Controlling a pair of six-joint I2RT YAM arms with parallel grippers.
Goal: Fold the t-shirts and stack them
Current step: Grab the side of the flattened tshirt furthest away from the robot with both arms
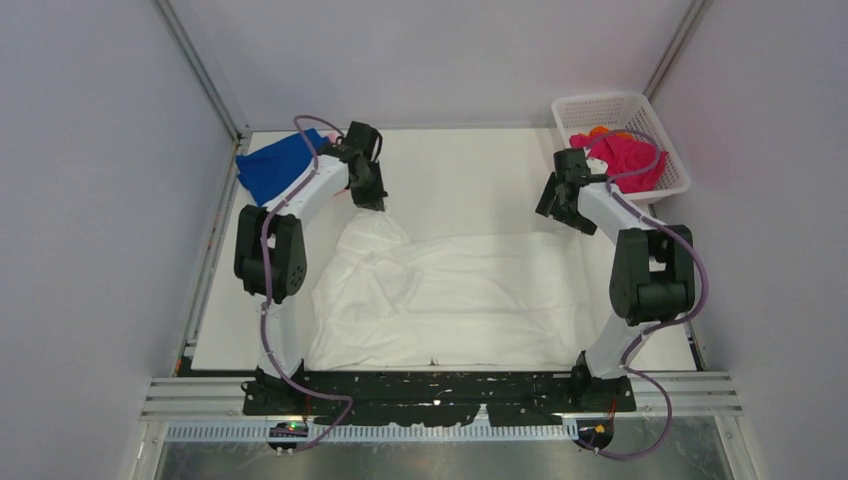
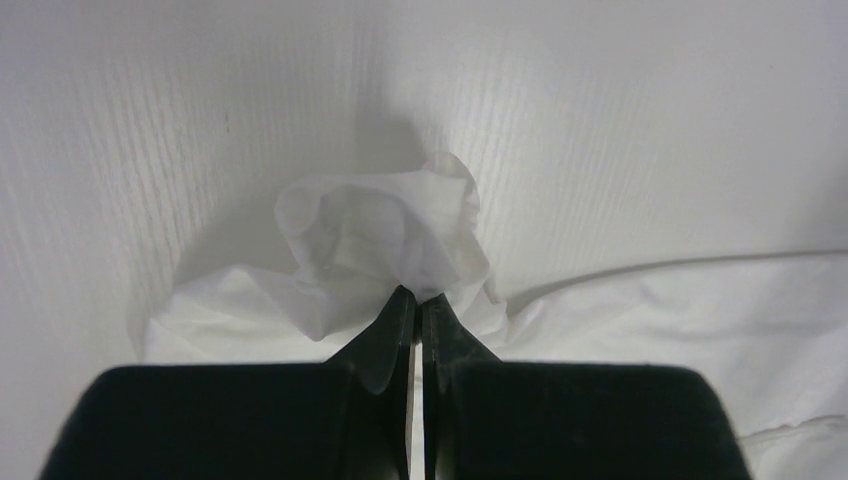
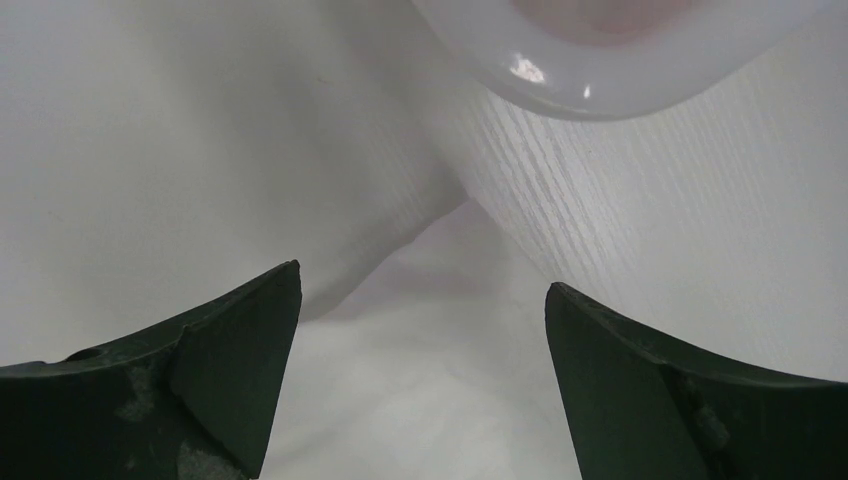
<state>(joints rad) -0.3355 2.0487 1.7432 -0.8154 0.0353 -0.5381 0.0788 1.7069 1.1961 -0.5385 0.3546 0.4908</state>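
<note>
On table, white t-shirt — long axis left-right

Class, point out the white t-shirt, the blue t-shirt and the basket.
white t-shirt [image 1: 450, 290], top view, middle of the cloth.
blue t-shirt [image 1: 270, 172], top view, its centre.
basket [image 1: 600, 104], top view, far wall.

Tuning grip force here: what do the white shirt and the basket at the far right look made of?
White t-shirt: soft matte cloth, possibly cotton; it wrinkles and bunches where the left gripper pinches it. Basket: white plastic, probably stiff; moulded open-mesh walls hold their shape.
</note>
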